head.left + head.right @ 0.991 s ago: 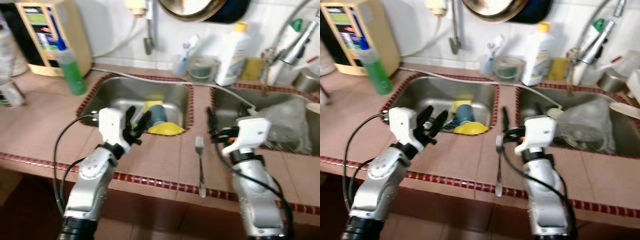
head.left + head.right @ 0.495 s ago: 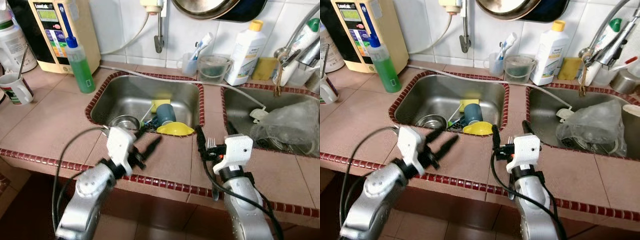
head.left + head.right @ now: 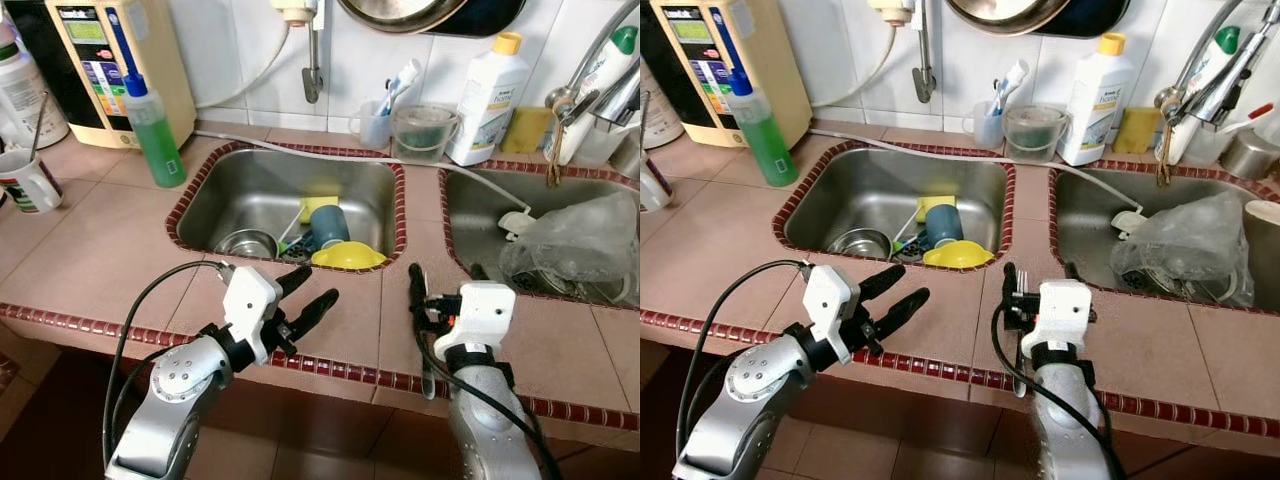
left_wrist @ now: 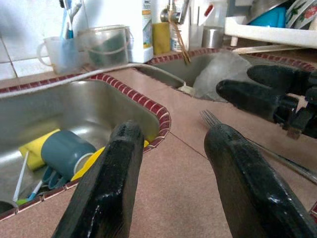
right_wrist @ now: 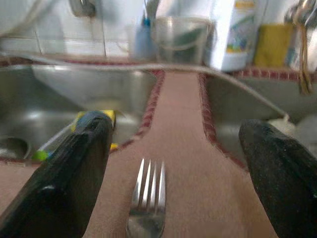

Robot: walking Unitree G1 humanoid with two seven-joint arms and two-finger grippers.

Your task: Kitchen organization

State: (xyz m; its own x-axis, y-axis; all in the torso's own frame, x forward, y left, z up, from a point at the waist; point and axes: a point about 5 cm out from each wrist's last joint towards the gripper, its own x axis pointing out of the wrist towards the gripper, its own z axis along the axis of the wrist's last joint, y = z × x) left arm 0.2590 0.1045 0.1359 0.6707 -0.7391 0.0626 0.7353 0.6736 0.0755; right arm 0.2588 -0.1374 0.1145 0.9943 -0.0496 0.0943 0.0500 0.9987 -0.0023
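A steel fork (image 3: 1019,340) lies on the tiled counter (image 3: 120,250) between the two sinks, tines (image 5: 147,193) pointing toward the back wall. My right gripper (image 3: 445,285) hovers low over the tine end, open, one finger on each side of the fork. My left gripper (image 3: 320,284) is open and holds nothing above the counter's front strip, just in front of the left sink (image 3: 250,190); it points toward the fork. In the left wrist view the fork's tines (image 4: 212,118) and the right gripper's fingers (image 4: 257,96) lie beyond my left gripper (image 4: 173,131).
The left sink holds a blue cup (image 3: 330,225), a yellow lid (image 3: 348,257), a sponge and a steel bowl (image 3: 246,243). A plastic bag (image 3: 585,245) lies in the right sink. A green bottle (image 3: 155,130), a mug (image 3: 25,180) and a white bottle (image 3: 488,100) stand on the counter.
The head camera has shifted and sharpened. My left gripper has come down from the sink rim to the counter's front and kept its fingers spread. My right gripper has settled over the fork's tines.
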